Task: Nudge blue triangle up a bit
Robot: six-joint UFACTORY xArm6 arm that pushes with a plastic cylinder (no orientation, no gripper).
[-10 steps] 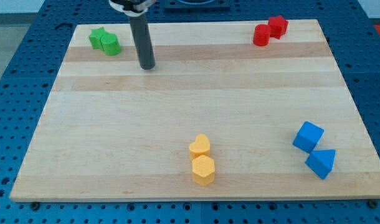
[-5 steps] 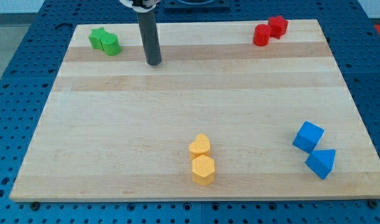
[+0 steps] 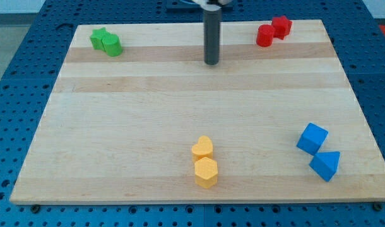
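Note:
The blue triangle (image 3: 325, 165) lies near the board's lower right corner, touching or almost touching a blue cube (image 3: 312, 138) just above and to its left. My tip (image 3: 211, 62) rests on the board near the top, a little right of centre, far up and to the left of the blue triangle.
A red cylinder (image 3: 264, 36) and a red star-like block (image 3: 281, 26) sit at the top right. A green star (image 3: 99, 38) and a green cylinder (image 3: 112, 45) sit at the top left. A yellow heart (image 3: 203, 147) and a yellow hexagon (image 3: 206, 172) sit at bottom centre. The wooden board (image 3: 117, 126) lies on a blue pegboard.
My tip has slid to the right along the top of the board, from near the green blocks to right of centre. No block has moved.

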